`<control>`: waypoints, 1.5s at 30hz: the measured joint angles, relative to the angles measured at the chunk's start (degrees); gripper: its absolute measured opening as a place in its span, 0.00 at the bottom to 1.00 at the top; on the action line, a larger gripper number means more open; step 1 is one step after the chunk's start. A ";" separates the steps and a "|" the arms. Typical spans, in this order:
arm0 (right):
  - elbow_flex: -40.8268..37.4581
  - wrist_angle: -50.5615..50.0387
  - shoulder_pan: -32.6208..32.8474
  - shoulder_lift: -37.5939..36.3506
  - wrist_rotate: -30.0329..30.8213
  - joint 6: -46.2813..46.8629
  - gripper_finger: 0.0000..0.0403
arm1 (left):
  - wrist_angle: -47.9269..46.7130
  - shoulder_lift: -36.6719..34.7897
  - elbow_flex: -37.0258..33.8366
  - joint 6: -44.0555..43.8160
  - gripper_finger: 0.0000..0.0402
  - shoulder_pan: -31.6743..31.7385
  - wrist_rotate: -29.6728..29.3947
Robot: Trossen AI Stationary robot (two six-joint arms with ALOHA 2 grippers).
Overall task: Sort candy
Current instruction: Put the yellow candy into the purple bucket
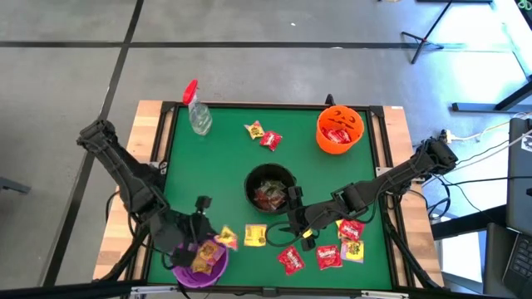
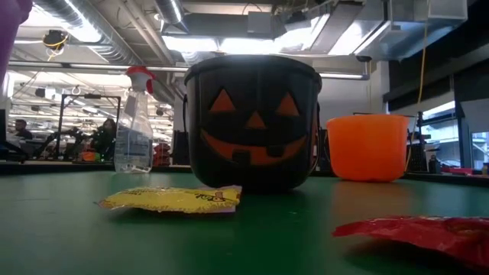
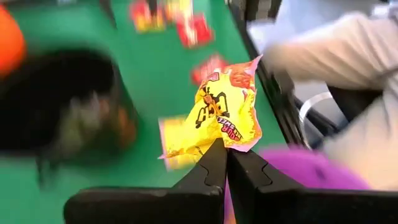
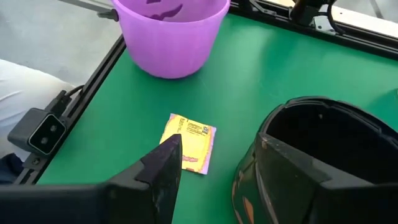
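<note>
From above, three bowls stood on the green surface [image 1: 224,141]: an orange bowl [image 1: 339,129], a black bowl [image 1: 271,188] and a purple bowl [image 1: 202,267]. Two candies [image 1: 263,134] lay near a spray bottle [image 1: 197,110], one yellow packet [image 1: 255,235] lay beside the black bowl, and about four lay at the right front.

The low view showed one yellow and one red packet [image 2: 428,233] before the black bowl.

In the left wrist view, the left gripper [image 3: 226,163] pinched a yellow candy [image 3: 225,112] near the purple bowl.

In the right wrist view, the right gripper [image 4: 208,177] stood with jaws spread by the black bowl.
</note>
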 joint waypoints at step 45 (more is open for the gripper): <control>0.00 2.45 -0.04 0.00 -0.07 -0.23 0.49 | -4.01 0.25 0.00 -25.23 0.31 -6.10 -2.50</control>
